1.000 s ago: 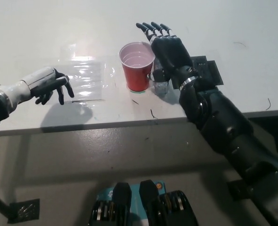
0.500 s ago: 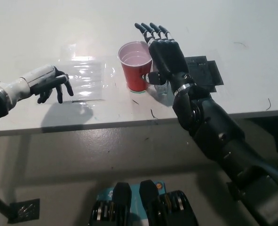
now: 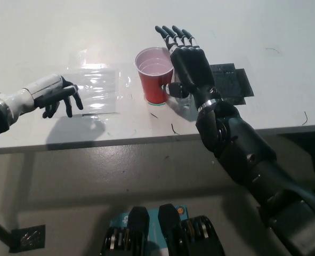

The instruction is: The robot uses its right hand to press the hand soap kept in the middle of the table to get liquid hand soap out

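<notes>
My black right hand [image 3: 188, 63] lies flat, fingers spread and pointing away, over the spot just right of a red cup [image 3: 155, 74]. The hand soap dispenser [image 3: 180, 98] is almost wholly hidden under the palm; only a clear bit shows beside the thumb. The hand rests on or just above its top; I cannot tell if it touches. My white left hand [image 3: 56, 95] hovers at the table's left with its dark fingers loosely curled, holding nothing.
A clear plastic sheet [image 3: 98, 88] lies on the white table [image 3: 264, 32] between the left hand and the cup. A black flat pad [image 3: 229, 84] sits right of my right hand. The table's front edge runs just below both hands.
My right forearm has swung left, so the arm now stands more upright behind the hand; the hand itself has shifted slightly left over the dispenser. The left hand has barely moved.
</notes>
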Controlling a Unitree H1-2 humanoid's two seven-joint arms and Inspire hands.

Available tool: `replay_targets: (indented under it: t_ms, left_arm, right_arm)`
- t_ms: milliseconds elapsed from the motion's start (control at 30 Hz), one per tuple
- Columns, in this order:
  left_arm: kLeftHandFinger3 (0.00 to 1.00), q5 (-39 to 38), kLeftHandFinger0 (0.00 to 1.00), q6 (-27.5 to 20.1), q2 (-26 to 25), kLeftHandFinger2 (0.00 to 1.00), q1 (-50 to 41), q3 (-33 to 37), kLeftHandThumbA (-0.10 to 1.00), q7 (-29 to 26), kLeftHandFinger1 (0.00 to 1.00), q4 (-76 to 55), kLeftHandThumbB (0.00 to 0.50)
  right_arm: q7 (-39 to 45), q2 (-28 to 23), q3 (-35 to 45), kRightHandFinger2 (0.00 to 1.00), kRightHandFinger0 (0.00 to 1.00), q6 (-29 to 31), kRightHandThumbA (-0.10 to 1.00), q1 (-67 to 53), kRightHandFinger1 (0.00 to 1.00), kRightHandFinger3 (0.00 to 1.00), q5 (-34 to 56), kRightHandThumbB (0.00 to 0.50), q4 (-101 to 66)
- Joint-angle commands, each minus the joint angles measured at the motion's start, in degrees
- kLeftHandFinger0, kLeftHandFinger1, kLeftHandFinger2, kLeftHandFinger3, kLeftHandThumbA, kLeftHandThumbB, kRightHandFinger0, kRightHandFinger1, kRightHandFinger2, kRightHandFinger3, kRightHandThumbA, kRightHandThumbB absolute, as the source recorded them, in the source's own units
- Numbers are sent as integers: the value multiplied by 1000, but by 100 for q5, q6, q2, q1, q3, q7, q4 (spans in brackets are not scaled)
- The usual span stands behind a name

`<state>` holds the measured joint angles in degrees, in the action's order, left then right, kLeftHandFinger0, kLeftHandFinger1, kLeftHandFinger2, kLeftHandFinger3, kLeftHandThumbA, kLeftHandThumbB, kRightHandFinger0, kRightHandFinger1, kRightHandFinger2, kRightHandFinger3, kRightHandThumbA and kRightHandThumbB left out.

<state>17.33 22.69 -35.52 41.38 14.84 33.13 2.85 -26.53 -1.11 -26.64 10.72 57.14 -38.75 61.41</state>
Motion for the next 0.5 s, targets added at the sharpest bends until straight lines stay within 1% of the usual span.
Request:
replay_targets:
  t_ms: [0, 33, 133, 167, 200, 233, 267, 300, 400, 433, 467]
  left_arm:
    - [639, 61, 184, -58, -203, 341, 303, -76, 1000, 45, 140, -49, 273]
    - [638, 57, 179, -54, -203, 343, 296, -83, 1000, 47, 139, -53, 264]
    - [625, 56, 184, -9, -197, 328, 231, -83, 1000, 60, 133, -84, 273]
    - [630, 53, 160, -72, -189, 311, 201, -100, 1000, 18, 108, -61, 281]
    - [620, 59, 171, -113, -185, 325, 117, -92, 1000, -4, 115, -101, 260]
    - [612, 71, 190, -100, -181, 356, 95, -83, 1000, -6, 132, -106, 270]
    - [587, 61, 185, -87, -169, 356, 82, -93, 1000, -13, 119, -114, 262]
    - [588, 53, 157, -69, -167, 339, 64, -95, 1000, -4, 107, -127, 262]
    - [623, 44, 179, 0, -159, 351, -54, -78, 1000, 27, 146, -187, 273]
    - [632, 58, 152, 56, -160, 333, -98, -68, 1000, 36, 133, -208, 284]
    - [631, 56, 138, 62, -161, 319, -130, -73, 1000, 36, 118, -223, 278]
  right_arm:
    - [561, 65, -82, 1000, 1000, -175, 1000, -672, 1000, 1000, 138, 500, 584]
    - [547, 73, -81, 1000, 1000, -165, 1000, -672, 1000, 1000, 141, 500, 602]
    - [516, 95, -120, 1000, 1000, -177, 1000, -717, 1000, 1000, 102, 500, 615]
    - [576, 89, -100, 1000, 1000, -173, 1000, -721, 1000, 1000, 137, 497, 592]
    - [656, 64, -143, 1000, 1000, -219, 1000, -793, 1000, 1000, 104, 498, 493]
    - [695, 40, -143, 1000, 1000, -228, 1000, -795, 1000, 1000, 108, 500, 444]
    - [728, -3, -146, 1000, 1000, -185, 1000, -781, 1000, 1000, 113, 500, 359]
    - [657, -10, -149, 1000, 1000, -151, 1000, -786, 1000, 1000, 100, 500, 344]
    - [557, -101, -143, 1000, 1000, -139, 1000, -746, 1000, 1000, 67, 500, 151]
    - [771, -305, -29, 1000, 1000, -188, 1000, -546, 1000, 1000, 164, 500, -285]
    - [840, -348, -11, 1000, 1000, -233, 1000, -533, 1000, 1000, 180, 500, -430]
